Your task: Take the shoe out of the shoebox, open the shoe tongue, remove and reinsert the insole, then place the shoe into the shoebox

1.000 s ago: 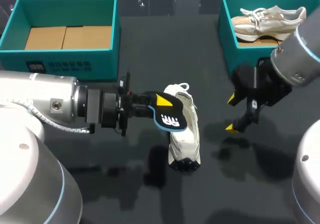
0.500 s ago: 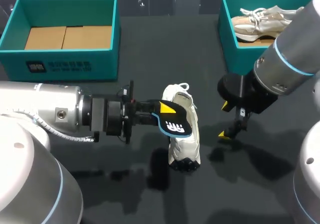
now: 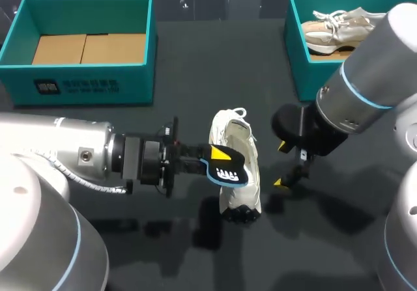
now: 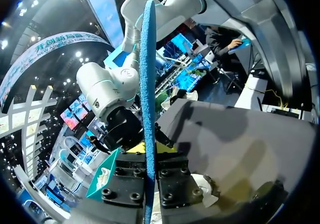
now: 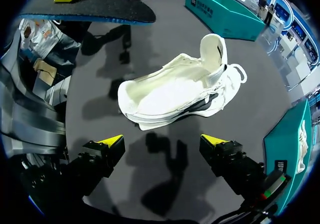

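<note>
Shoe (image 3: pixel 240 135) and insole (image 3: pixel 226 166) are apart, so we judge the removal done and the reinsertion to be the step in hand. The shoe lies on the counter (image 3: pixel 195 76) between our two arms. Its long axis runs away from us, with the toe and a lace loop at the far end and the heel, tread showing, at the near end. The opening faces up and somewhat toward the right hand (image 3: pixel 281 164); whether the shoe leans over we cannot tell.

Our left hand (image 3: pixel 218 155) is clamped on the insole and holds it flat above the shoe's left flank. The insole seems to lie along the fingers, so crosswise to the shoe.

The right hand hangs just beside the shoe with its fingers wide apart, gripping nothing.

Next, in our view, the insole must be turned until its length matches the shoe's. It can then be fed toe end first into the opening. The right hand could well steady the shoe against sliding.
</note>
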Robot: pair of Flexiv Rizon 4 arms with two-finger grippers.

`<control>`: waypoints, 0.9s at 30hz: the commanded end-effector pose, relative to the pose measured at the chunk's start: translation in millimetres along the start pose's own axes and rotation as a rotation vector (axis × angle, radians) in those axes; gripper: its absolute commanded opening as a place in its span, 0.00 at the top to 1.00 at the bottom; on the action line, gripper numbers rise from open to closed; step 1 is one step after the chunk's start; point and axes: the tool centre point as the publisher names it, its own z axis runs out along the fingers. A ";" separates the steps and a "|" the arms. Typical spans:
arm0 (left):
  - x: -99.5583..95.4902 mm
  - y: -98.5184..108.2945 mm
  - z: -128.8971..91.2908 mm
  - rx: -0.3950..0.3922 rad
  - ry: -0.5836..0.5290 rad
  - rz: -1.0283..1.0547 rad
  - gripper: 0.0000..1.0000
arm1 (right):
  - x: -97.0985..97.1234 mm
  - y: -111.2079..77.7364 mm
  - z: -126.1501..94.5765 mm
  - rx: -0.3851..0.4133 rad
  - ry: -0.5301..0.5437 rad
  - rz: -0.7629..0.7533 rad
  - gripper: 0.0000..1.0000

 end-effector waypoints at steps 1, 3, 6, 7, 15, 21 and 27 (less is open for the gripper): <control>0.6 6.3 13.2 0.001 -0.002 -0.009 1.00 | -6.4 0.6 24.0 -0.009 0.015 0.002 0.00; 2.4 9.7 17.8 -0.002 0.001 -0.022 1.00 | -7.7 -1.6 26.9 -0.008 0.026 0.013 0.00; 7.3 17.1 24.3 -0.018 0.007 -0.051 1.00 | -8.4 -3.1 30.0 -0.006 0.032 0.018 0.00; 8.4 19.3 25.4 -0.018 0.005 -0.062 1.00 | -8.8 -3.7 31.2 -0.006 0.035 0.022 0.00; 14.4 29.2 30.3 -0.008 -0.007 -0.125 1.00 | -7.7 -5.9 39.2 -0.006 0.047 0.041 0.00; 18.5 32.0 39.8 0.044 0.023 -0.147 1.00 | -4.4 -6.4 46.7 -0.011 0.052 0.048 0.00; 20.5 33.0 44.3 0.108 0.038 -0.155 1.00 | -0.2 -5.7 52.8 -0.013 0.055 0.053 0.00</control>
